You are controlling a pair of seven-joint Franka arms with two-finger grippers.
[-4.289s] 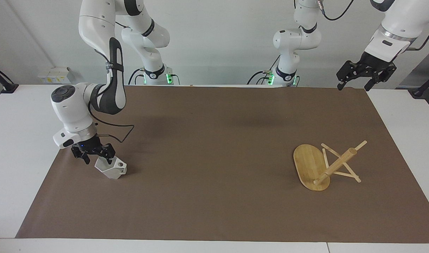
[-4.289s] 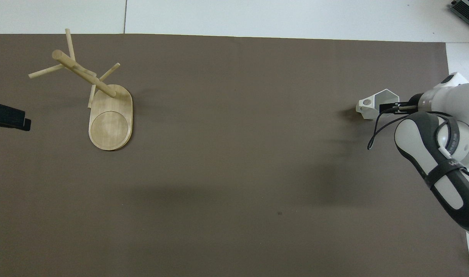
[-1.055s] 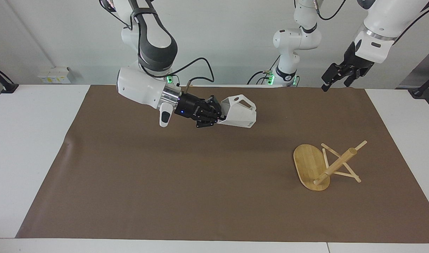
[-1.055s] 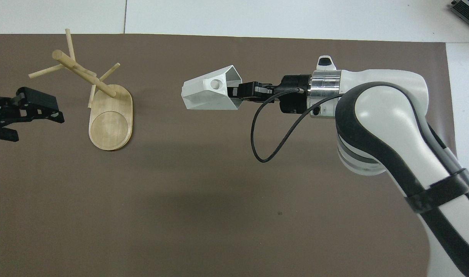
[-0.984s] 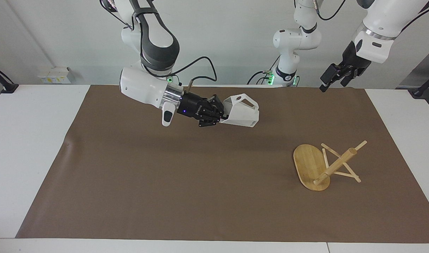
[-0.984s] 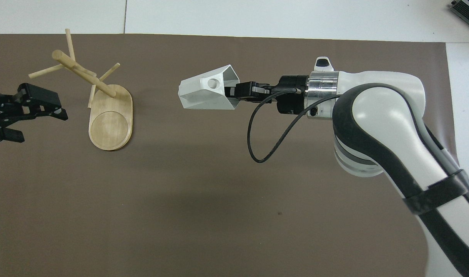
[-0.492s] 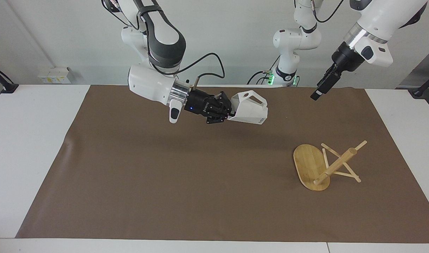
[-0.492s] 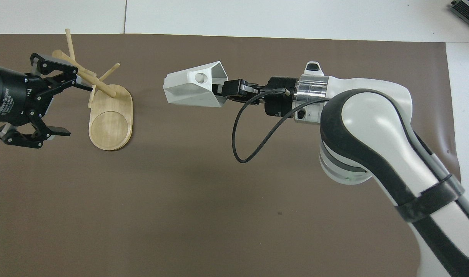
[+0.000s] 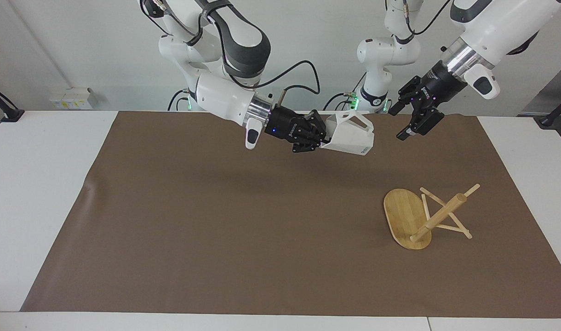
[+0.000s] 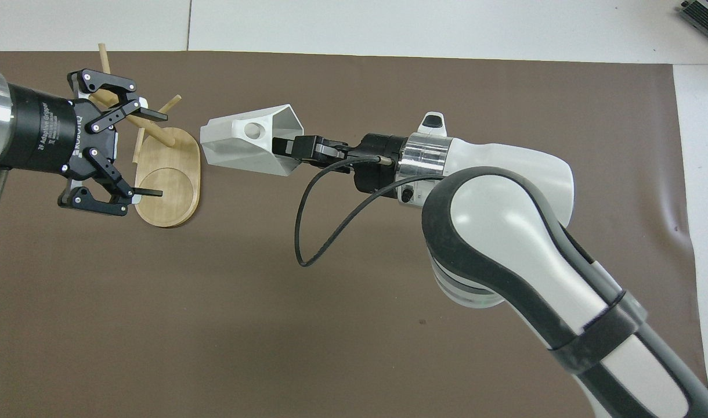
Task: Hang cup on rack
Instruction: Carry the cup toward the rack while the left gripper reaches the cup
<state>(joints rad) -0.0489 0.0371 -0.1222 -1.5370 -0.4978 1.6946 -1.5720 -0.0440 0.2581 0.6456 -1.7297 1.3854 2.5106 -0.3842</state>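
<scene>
Cup point(image 9: 350, 134), white and faceted, is off the table, carried in the air by the right gripper point(image 9: 318, 139) above the brown mat point(image 9: 216, 220) near the middle of the table. The right gripper's fingers are pressed together on the wall at the cup's rim, one inside the mouth and one outside. The cup lies tipped on its side, base leading toward the left arm's end, and its blocky handle point(image 10: 250, 130) with the round hole faces up.

Rack point(image 9: 425, 216), a bamboo mug tree, stands upright on the mat toward the left arm's end of the table. Its oval base point(image 9: 403, 216) lies flat, its post point(image 9: 439, 217) stands upright, and several pegs stick out clear of the mat.

Left gripper point(image 9: 414, 120) hangs with fingers spread wide and nothing between them, above the mat on the robots' side of the rack and level with the cup.

Risks, as judged:
- The pegs are usable, as the rack stands upright. Hanging now would likely fail or push the rack along the mat.
- The rim pinch is thin. A knock against a peg could twist the cup loose.
- The two grippers are close. Their paths could cross near the rack.
</scene>
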